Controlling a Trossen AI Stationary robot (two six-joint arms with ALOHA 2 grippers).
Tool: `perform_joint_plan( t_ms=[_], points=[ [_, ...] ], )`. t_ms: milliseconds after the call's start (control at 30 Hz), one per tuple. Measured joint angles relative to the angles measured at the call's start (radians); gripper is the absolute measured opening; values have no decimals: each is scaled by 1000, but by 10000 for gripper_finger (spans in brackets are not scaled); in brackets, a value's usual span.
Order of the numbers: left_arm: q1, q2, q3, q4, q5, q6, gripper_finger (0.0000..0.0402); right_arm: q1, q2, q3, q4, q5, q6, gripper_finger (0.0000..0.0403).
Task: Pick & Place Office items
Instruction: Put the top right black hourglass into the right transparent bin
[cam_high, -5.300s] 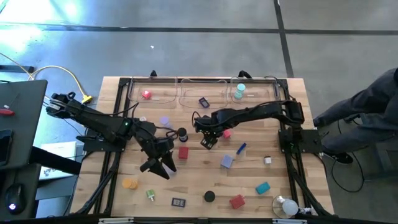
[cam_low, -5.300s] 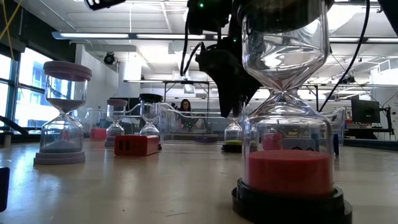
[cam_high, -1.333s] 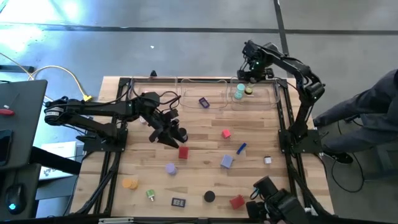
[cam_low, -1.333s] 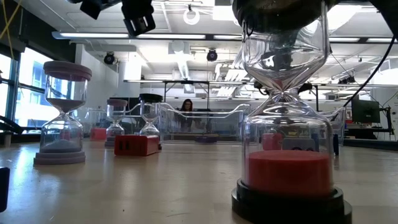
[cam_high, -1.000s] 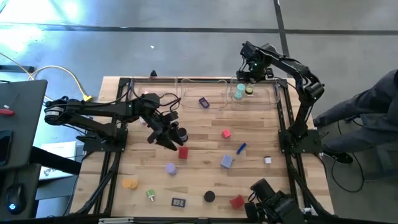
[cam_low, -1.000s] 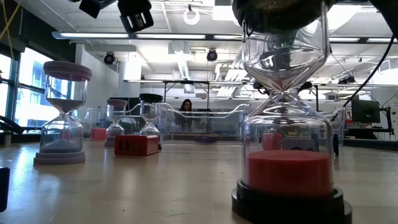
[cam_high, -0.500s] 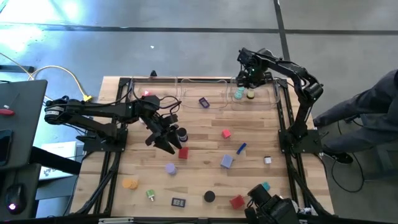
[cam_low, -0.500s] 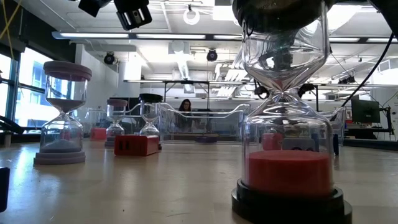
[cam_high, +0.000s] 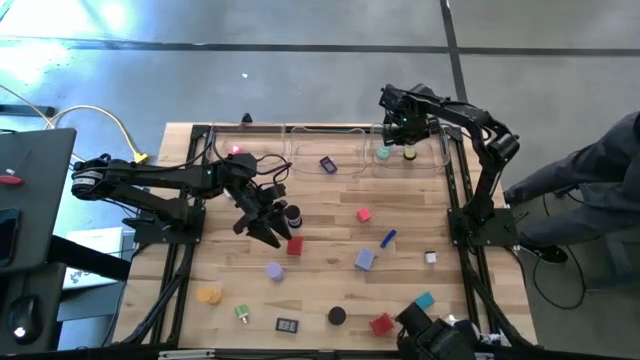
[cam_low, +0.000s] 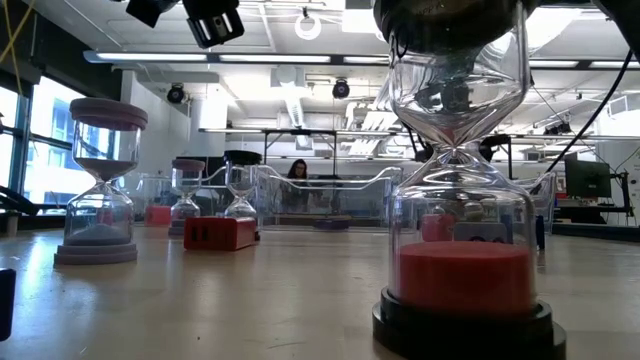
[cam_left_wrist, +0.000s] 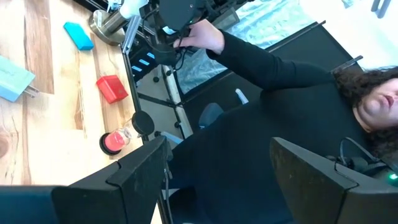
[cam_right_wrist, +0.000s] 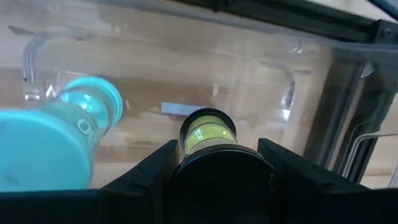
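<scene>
The right gripper (cam_high: 404, 133) was held over the clear tray (cam_right_wrist: 311, 81) at the table's far edge, its jaws closed on a black-capped hourglass (cam_right_wrist: 208, 134) with yellow sand, beside a teal hourglass (cam_right_wrist: 81, 112). The left gripper (cam_high: 262, 228) was poised mid-table with jaws open and empty, near a red block (cam_high: 295, 245).

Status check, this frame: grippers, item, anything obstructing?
Right gripper shut on yellow-sand timer, at the clear tray beside teal timer. Left gripper open, empty, by black-capped timer. No obstruction seen.
</scene>
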Motion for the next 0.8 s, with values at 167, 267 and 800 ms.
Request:
perform_joint_plan(
  t_ms=[167, 267, 800],
  points=[
    [0, 0, 0, 0, 3, 0, 278, -1, 0, 0, 2, 40, -1, 192],
    [0, 0, 0, 0, 3, -2, 278, -7, 0, 0, 6, 46, -15, 198],
    [0, 0, 0, 0, -8, -10, 278, -40, 0, 0, 16, 91, -21, 208]
  ],
)
